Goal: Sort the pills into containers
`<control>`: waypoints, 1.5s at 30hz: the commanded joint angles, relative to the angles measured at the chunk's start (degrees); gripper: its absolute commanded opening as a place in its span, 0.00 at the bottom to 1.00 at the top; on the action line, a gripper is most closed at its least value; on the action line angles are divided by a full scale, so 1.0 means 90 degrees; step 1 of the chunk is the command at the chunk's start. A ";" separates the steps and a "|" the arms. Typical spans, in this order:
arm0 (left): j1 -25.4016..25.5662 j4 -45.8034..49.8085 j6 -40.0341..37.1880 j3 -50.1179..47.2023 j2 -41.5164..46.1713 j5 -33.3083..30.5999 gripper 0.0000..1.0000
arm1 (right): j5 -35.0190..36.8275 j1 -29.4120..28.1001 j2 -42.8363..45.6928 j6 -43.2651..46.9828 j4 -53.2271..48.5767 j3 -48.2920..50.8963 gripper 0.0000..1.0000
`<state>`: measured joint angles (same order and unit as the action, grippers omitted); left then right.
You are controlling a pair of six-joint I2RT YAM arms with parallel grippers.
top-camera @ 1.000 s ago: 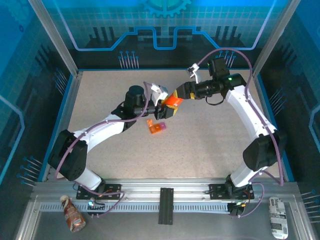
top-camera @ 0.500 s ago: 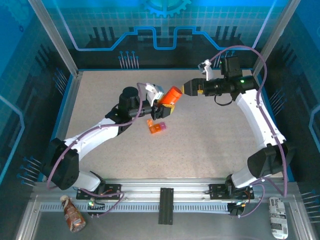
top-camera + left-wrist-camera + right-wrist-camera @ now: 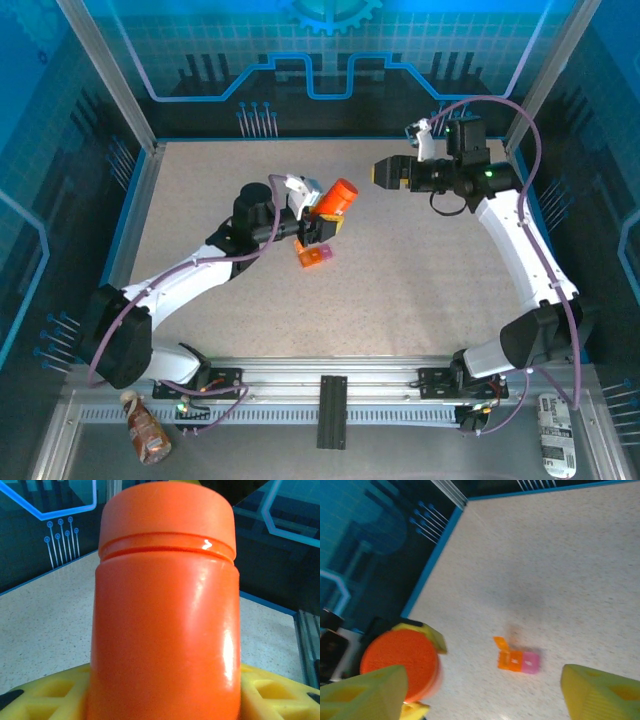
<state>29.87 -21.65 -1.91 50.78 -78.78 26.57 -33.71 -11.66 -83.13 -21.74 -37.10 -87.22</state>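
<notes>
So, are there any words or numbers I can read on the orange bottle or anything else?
On the orange bottle: nothing on the side showing.
On the white packet in the near corner: dark print, too small to read.
On the back wall: a gear sign, no words.

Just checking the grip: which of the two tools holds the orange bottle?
The left tool: its yellow fingers clamp the orange bottle; the right tool is open, clear of the bottle.
</notes>
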 commanded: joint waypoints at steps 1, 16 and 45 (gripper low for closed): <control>0.0049 -0.0407 -0.0119 -0.0109 0.0260 -0.0194 0.00 | -0.0686 -0.0166 0.0111 -0.0939 0.1009 0.0316 0.76; 0.0046 -0.0538 -0.0129 -0.0164 0.0170 -0.0185 0.00 | -0.0209 -0.1344 -0.0369 -0.1247 0.1295 0.0098 0.74; 0.0041 -0.0900 0.0960 0.0060 -0.0035 0.0523 0.00 | -0.2797 -0.0543 -0.0295 -0.0950 0.4454 0.1108 0.68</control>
<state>29.87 -29.08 6.57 50.15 -78.48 30.72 -56.64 -18.26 -86.48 -25.06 -6.83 -78.22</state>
